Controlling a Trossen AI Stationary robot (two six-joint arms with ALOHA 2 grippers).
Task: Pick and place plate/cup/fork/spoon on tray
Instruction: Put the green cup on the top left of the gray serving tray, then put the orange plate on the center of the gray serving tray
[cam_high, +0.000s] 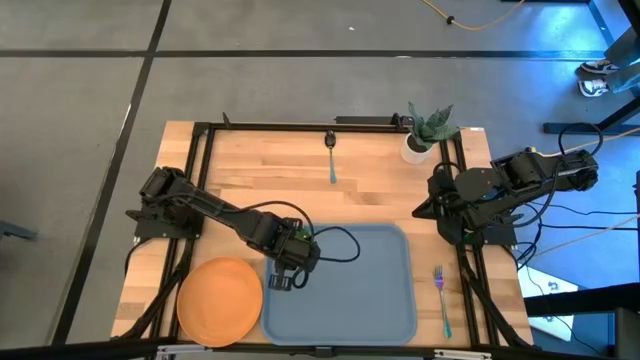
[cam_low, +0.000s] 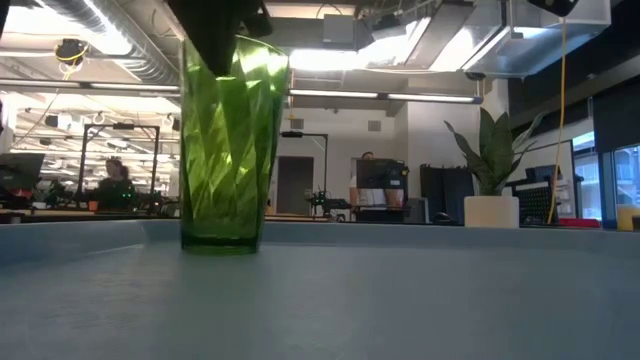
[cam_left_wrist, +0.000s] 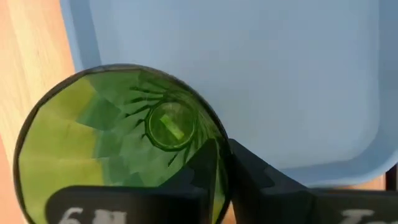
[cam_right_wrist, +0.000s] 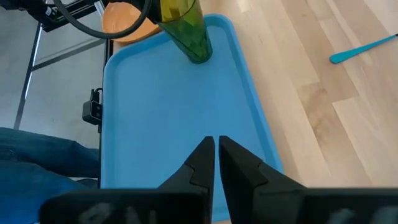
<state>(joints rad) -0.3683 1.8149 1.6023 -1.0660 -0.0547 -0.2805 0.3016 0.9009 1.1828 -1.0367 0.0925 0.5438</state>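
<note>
The dark-green cup (cam_low: 226, 150) stands upright on the grey-blue tray (cam_high: 350, 290), near its left edge; my left gripper hides it in the high view (cam_high: 299, 237). My left gripper (cam_left_wrist: 221, 155) is shut on the cup's rim from above. The orange plate (cam_high: 220, 298) lies flat on the table left of the tray. The spoon (cam_high: 331, 158) lies at the table's far middle. The fork (cam_high: 441, 292) lies on the table right of the tray. My right gripper (cam_right_wrist: 216, 146) is shut and empty above the table's right side. My left gripper holds the cup by its rim wall (cam_left_wrist: 219, 140), one finger inside (cam_left_wrist: 200, 169) the cup and one outside (cam_left_wrist: 261, 180). The fingers come from above, pointing down. The cup is upright, and its base (cam_low: 221, 240) looks set on the tray floor.
A plant in a white pot (cam_high: 425, 135) stands at the table's far right corner. A black frame (cam_high: 200, 180) runs along the table's left, right and far sides. Bare wood lies between the spoon and the tray.
</note>
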